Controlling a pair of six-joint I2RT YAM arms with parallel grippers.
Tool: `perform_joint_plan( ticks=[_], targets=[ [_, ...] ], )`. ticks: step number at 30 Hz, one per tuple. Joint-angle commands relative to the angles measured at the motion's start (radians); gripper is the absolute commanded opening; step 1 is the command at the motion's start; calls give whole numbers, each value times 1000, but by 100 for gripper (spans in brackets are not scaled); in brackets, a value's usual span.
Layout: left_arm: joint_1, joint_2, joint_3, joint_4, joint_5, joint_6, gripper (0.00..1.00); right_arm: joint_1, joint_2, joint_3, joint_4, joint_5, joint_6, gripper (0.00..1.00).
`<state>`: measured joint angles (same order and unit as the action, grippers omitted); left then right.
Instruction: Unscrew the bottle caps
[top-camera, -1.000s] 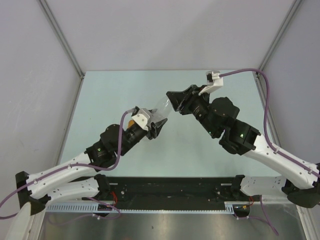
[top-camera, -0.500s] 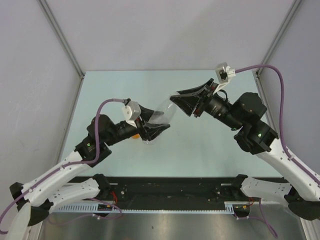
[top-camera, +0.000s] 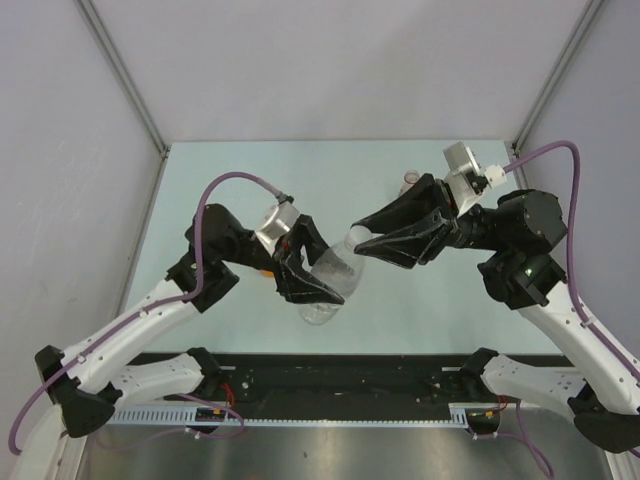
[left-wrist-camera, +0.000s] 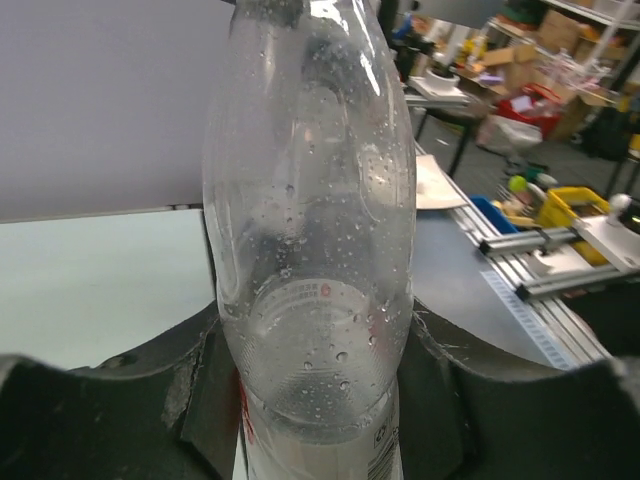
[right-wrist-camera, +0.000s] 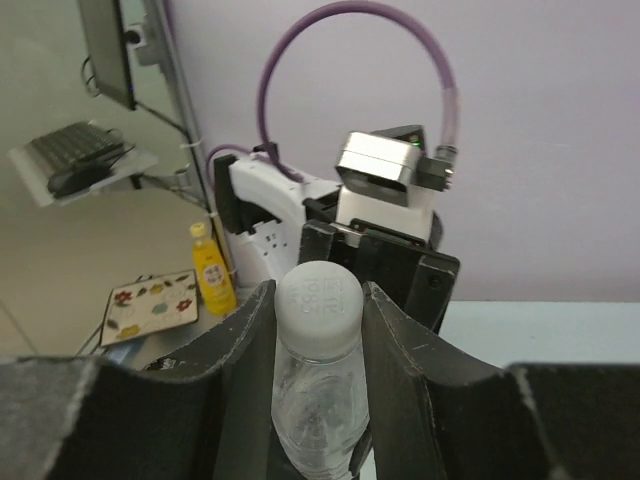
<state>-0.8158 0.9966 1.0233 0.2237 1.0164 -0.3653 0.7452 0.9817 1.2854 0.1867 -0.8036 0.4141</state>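
Note:
A clear bottle (top-camera: 333, 275) beaded with droplets is held above the table between both arms. My left gripper (top-camera: 318, 283) is shut on its lower body, just above a white label with a red edge. In the left wrist view the bottle (left-wrist-camera: 310, 200) fills the space between the dark fingers of the left gripper (left-wrist-camera: 315, 400). My right gripper (top-camera: 358, 238) is shut on the bottle's white cap (top-camera: 351, 239). The right wrist view shows the cap (right-wrist-camera: 318, 310) pinched between both fingers of the right gripper (right-wrist-camera: 318, 292). The cap still sits on the neck.
Another small clear bottle (top-camera: 410, 180) stands at the back of the table, just behind my right wrist. An orange-filled bottle (right-wrist-camera: 212, 268) with a yellowish cap stands beyond the left arm. The black base rail (top-camera: 340, 375) runs along the near edge.
Both arms have turned and drawn toward the near edge with the bottle between them. The bottle has tipped from lying slanted to nearly upright. Both grips have held throughout.

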Motion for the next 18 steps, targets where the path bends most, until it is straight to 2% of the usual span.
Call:
perform_joint_plan(
  ticks=[1, 6, 17, 18],
  targets=[
    [-17, 42, 26, 117, 255, -125, 0, -7, 35, -12, 57, -224, 26, 0],
    [-17, 77, 43, 196, 315, -207, 0, -10, 43, -12, 42, -331, 9, 0],
    [-17, 152, 8, 656, 353, -521, 0, 14, 34, -12, -32, -496, -78, 0],
    [-17, 161, 8, 701, 353, -588, 0, 16, 34, -12, -29, -508, -81, 0]
  ],
)
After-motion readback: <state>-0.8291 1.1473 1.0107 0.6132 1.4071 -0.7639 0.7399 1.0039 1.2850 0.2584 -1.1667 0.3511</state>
